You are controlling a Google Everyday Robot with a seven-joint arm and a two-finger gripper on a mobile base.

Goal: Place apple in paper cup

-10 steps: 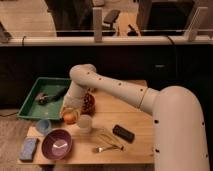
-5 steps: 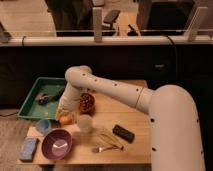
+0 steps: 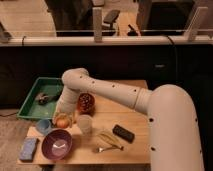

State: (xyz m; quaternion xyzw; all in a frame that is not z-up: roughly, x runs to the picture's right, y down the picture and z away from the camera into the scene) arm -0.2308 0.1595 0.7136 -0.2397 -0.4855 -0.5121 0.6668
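Since half a second ago the arm has swung a little further left, and the hand [image 3: 62, 115] now sits right over the apple [image 3: 63, 122], at the desk's [image 3: 135, 107] left front. I cannot tell whether the hand is gripping the apple. The apple lies between the light-blue cup [image 3: 43, 125] and the paper cup [image 3: 85, 123], outside both. There is one apple, one paper cup, one blue cup, one purple bowl [image 3: 56, 144] and one green tray [image 3: 31, 98].

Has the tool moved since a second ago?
Yes. The tool, at the apple, has shifted left, away from the paper cup toward the blue cup.
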